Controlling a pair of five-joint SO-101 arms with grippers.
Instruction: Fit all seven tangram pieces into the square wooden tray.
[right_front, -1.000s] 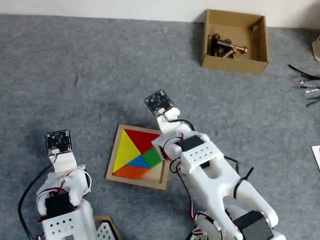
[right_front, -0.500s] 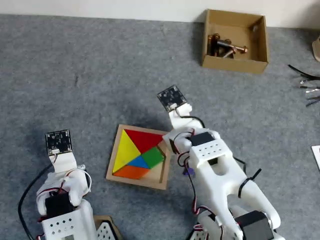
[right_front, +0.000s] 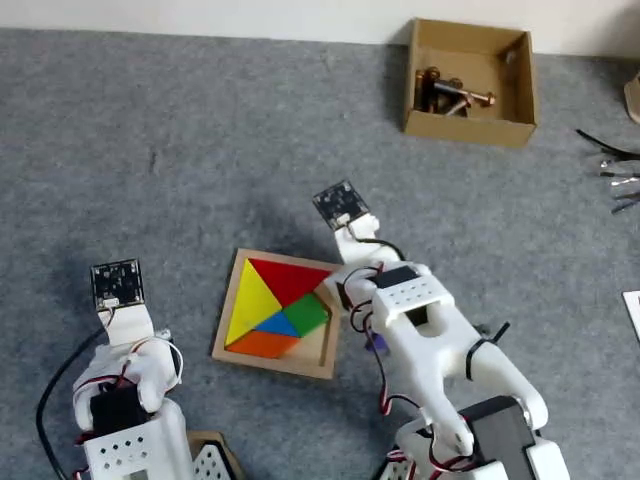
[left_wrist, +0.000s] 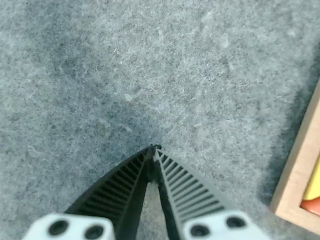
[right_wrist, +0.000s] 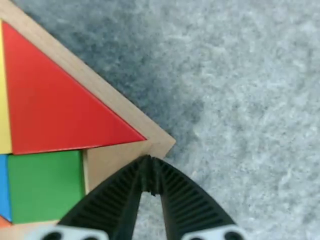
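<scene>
**While both claws sit shut, tray is part filled**

As I scan from the biggest item down, grey carpet (right_front: 150, 150) covers the whole table. Right arm (right_front: 420, 330) leans in at the far right corner of the tray. Its gripper (right_wrist: 150, 175) has its tips pressed together, holding nothing, over the bare wood inside that corner. Left arm (right_front: 125, 380) sits well to the tray's left. Its gripper (left_wrist: 154, 155) is also pinched together and empty, over carpet with the tray's edge nearby.

The square wooden tray (right_front: 320, 345) lies flat between the arms. A cardboard box (right_front: 465, 128) of metal bits stands well off at the far right.

In the tray I count:
- red triangle (right_front: 285, 280)
- yellow triangle (right_front: 250, 300)
- orange piece (right_front: 265, 343)
- green square (right_front: 307, 314)
- blue triangle (right_front: 277, 325)

A small purple bit (right_front: 376, 342) shows just outside the tray, beside the right arm. I cannot tell its shape.
</scene>
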